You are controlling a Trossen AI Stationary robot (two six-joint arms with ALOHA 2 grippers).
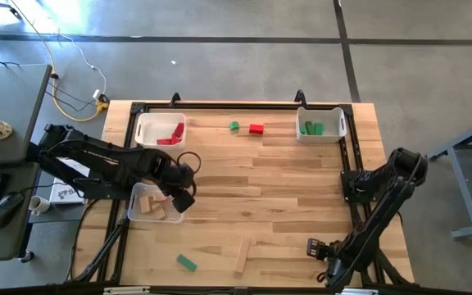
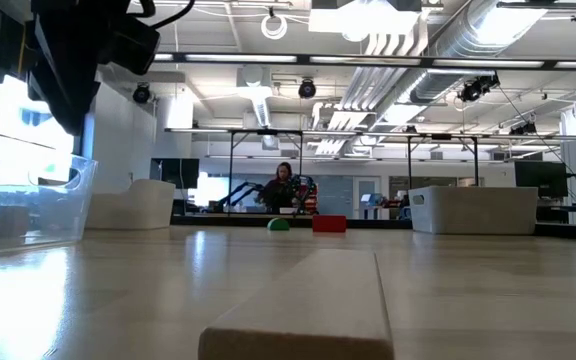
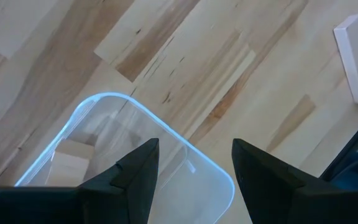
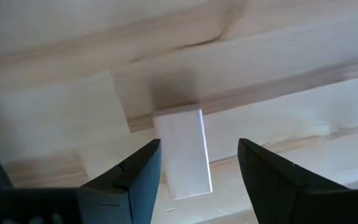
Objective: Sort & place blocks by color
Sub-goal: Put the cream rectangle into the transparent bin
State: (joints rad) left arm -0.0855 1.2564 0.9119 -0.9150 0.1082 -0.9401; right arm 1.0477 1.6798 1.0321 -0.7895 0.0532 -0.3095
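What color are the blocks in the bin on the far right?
Green. The blocks in the white bin show best in the high view.

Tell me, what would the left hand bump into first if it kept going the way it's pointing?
Probably the clear bin. The left hand is open and points down at the bin's rim, plain wood blocks inside. How far above the rim it hangs is unclear.

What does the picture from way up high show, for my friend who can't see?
A wooden table seen from above: the left hand hangs open over a clear bin of plain blocks, the right hand moves, open, near the table's front edge.
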